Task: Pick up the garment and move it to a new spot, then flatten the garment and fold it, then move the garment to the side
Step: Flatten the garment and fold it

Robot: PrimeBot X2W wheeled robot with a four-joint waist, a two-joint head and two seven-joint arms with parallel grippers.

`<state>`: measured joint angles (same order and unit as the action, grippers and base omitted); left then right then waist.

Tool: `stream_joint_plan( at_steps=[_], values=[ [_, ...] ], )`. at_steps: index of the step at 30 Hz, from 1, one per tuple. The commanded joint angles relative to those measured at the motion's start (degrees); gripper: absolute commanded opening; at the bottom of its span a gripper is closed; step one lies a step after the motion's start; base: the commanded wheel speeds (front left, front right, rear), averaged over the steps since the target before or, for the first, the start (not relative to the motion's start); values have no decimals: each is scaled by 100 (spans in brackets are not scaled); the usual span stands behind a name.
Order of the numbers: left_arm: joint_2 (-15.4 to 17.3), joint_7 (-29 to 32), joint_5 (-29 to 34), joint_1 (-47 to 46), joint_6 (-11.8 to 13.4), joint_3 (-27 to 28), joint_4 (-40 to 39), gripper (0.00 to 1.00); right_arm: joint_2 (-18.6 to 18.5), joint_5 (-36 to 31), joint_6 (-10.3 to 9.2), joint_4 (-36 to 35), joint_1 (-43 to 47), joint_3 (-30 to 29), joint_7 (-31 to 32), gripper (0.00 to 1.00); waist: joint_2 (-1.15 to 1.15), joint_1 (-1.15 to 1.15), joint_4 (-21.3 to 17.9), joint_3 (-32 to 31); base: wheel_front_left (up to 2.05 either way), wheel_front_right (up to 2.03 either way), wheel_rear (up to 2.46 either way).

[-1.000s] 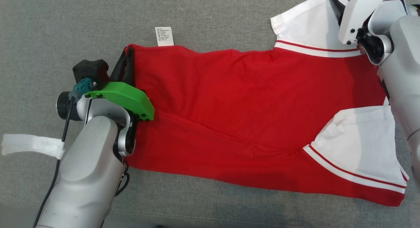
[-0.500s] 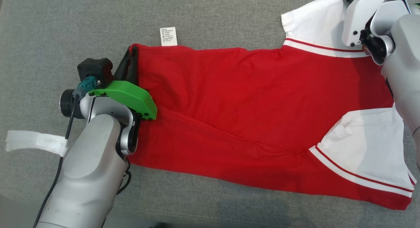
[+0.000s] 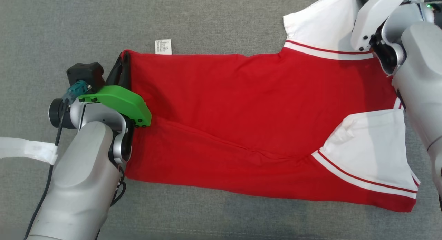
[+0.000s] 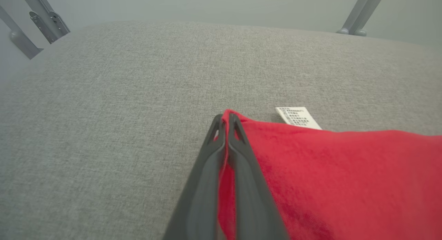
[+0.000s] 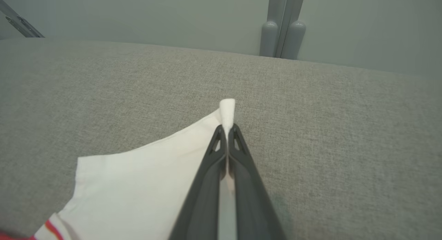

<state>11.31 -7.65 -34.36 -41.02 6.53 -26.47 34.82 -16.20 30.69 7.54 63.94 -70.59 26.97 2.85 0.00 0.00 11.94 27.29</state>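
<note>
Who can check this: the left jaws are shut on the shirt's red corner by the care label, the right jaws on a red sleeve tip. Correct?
No: the right wrist view shows the right jaws shut on a white sleeve tip of the shirt, not a red one. The rest stands.

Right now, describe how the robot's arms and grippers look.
The left arm: silver-grey shell, green wrist cover, black box, teal plug, black cable, white tape. The right arm: grey shell, white wrist cover. The left gripper and right gripper: two long dark fingers each, cut-outs near the tips.
</note>
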Motion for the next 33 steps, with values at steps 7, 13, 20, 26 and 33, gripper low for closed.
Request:
stream_joint_plan(
  at_steps=[7, 13, 20, 26, 33],
  values=[
    [272, 100, -121, 245, -53, 58, 37, 0, -437, 1022, -9, -1357, 1112, 667, -310, 0, 0, 0, -556, -622, 0, 0, 0],
    [494, 164, -204, 543, -39, 102, -72, 0, -976, 1661, -7, -2543, 1906, 960, -639, 0, 0, 0, -847, -973, 0, 0, 0],
    [712, 188, -341, 974, -27, 182, -332, 0, -1313, 1976, -6, -3551, 2771, 989, -898, 0, 0, 0, -1012, -1315, 0, 0, 0],
    [909, 156, -511, 1559, 23, 320, -774, 0, -1371, 1924, -5, -4219, 3708, 822, -1047, 0, 0, 0, -1105, -1633, 0, 0, 0],
    [965, 118, -900, 2576, 309, 593, -1524, 0, -1206, 1745, -5, -4764, 4887, 214, -1063, 0, 0, 0, -1165, -1811, 0, 0, 0]
  ],
)
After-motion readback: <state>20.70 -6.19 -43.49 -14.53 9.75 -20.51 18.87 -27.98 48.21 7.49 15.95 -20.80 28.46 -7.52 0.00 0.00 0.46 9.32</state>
